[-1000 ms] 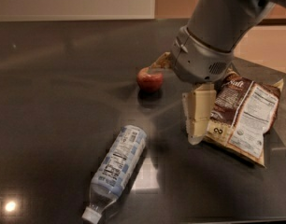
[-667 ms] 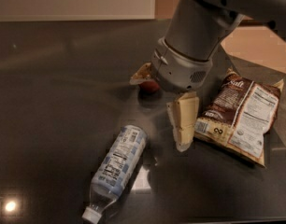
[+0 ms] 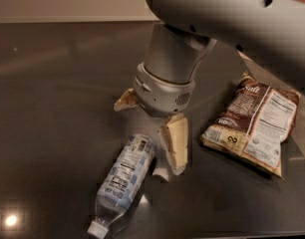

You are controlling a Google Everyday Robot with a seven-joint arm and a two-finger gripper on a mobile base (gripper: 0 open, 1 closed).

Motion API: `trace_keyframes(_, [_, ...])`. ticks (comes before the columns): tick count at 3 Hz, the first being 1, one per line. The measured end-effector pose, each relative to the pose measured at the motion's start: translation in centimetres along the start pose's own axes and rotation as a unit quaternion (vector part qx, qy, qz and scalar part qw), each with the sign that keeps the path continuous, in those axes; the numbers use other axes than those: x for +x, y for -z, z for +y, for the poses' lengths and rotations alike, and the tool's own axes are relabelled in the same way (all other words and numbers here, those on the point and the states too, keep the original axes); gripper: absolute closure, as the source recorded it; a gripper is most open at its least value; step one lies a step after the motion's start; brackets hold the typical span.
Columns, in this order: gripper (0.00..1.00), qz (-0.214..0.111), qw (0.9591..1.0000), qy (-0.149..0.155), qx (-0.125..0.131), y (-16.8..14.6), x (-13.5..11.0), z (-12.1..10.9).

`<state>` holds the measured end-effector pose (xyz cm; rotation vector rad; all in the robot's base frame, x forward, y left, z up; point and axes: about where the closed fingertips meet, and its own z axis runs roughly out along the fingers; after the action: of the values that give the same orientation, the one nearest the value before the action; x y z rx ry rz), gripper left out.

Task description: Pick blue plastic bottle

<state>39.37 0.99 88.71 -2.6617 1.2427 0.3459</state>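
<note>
The blue plastic bottle [image 3: 123, 177] lies on its side on the dark table [image 3: 53, 108], white cap [image 3: 97, 229] pointing to the near left. My gripper [image 3: 147, 136] hangs open just above the bottle's far end. One cream finger [image 3: 175, 144] is down at the bottle's right side, and the other finger [image 3: 125, 99] sticks out further back on the left. Nothing is held. The arm's grey wrist [image 3: 165, 86] covers the table behind the bottle.
A brown snack bag [image 3: 254, 126] lies flat to the right of the gripper. A pale wall edge [image 3: 68, 4] runs along the table's far side. A bright light reflection [image 3: 11, 220] shows on the near left of the table.
The arm has moved left and toward the camera, from beside the snack bag to over the bottle's far end. The red apple seen earlier is now hidden behind the wrist.
</note>
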Motion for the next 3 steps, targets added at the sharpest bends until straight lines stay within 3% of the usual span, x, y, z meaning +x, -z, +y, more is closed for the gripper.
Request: trace_keyframes(3, [0.00, 0.030, 0.9946, 0.098, -0.015, -4.3, -2.2, 1.2])
